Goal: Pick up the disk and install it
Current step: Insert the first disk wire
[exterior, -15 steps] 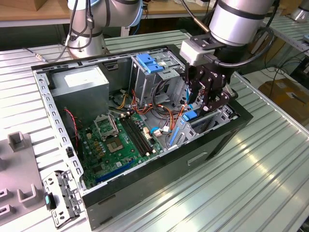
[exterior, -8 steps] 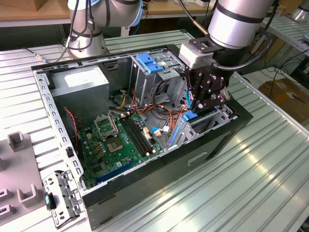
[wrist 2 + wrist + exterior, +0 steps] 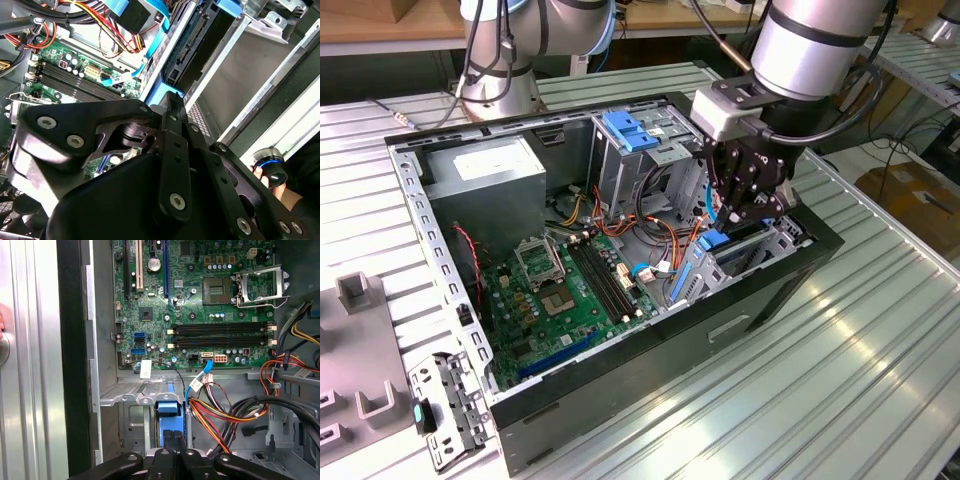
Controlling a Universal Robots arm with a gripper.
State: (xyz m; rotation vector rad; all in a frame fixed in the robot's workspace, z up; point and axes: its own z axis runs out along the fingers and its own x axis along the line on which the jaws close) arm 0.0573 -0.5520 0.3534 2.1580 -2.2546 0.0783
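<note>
One disk (image 3: pixel 168 415), long axis seemingly vertical in bay (image 3: pixel 765 246), jaws shut next to it

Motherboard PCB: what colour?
The motherboard is green; the first wrist view shows it best.

The end effector (image 3: pixel 735 215) is matte black, under a silver-grey arm (image 3: pixel 810 40) with dark bands. The disk (image 3: pixel 194 46) shows a dark edge and a blue rail. The motherboard (image 3: pixel 560 300) is green with black slots. Its cables (image 3: pixel 225 415) are orange, yellow, red and black. The case (image 3: pixel 760 300) is black outside, on a silvery ribbed counter (image 3: pixel 850 380).
</note>
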